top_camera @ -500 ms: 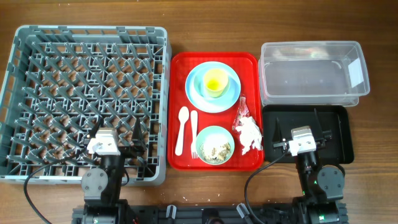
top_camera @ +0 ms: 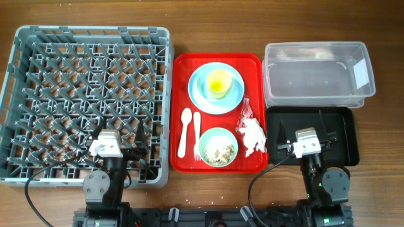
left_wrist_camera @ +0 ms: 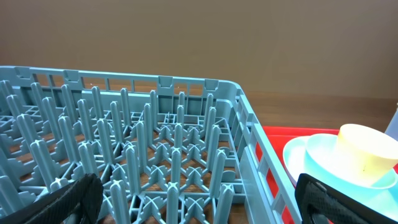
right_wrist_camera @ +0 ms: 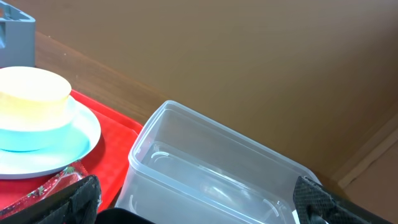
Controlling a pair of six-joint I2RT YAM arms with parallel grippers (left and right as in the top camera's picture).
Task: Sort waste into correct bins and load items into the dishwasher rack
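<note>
Nearest the camera in the overhead view, the left gripper (top_camera: 118,135) hangs over the near edge of the large square grey plastic dishwasher rack with upright pegs (top_camera: 95,30). Its fingers are spread wide with nothing between them. The right gripper (top_camera: 302,130) is the same, released and empty, and sits over the shallow black rectangular plastic tray (top_camera: 344,126).

Between the rack and the black tray is the red plastic serving tray (top_camera: 252,68), and everything's on it. On the near side is the pale green round bowl (top_camera: 218,149) with whitish-beige rice-like food scraps (top_camera: 220,151) inside. Just left of the bowl are the white plastic fork (top_camera: 197,131) and white plastic spoon (top_camera: 185,130), lying side by side. Right of the bowl is the crumpled white paper napkin (top_camera: 254,137), with the small clear-and-red plastic wrapper (top_camera: 245,112) touching its far side.

Further back on the red tray is the light blue round plate (top_camera: 203,94), and the small yellow cup (top_camera: 218,82) stands upright in a light blue bowl on it.

Farthest out on the right, just beyond the black tray, is the clear translucent rectangular plastic tub (top_camera: 315,74). All of it sits on a brown wooden table (top_camera: 379,189).
</note>
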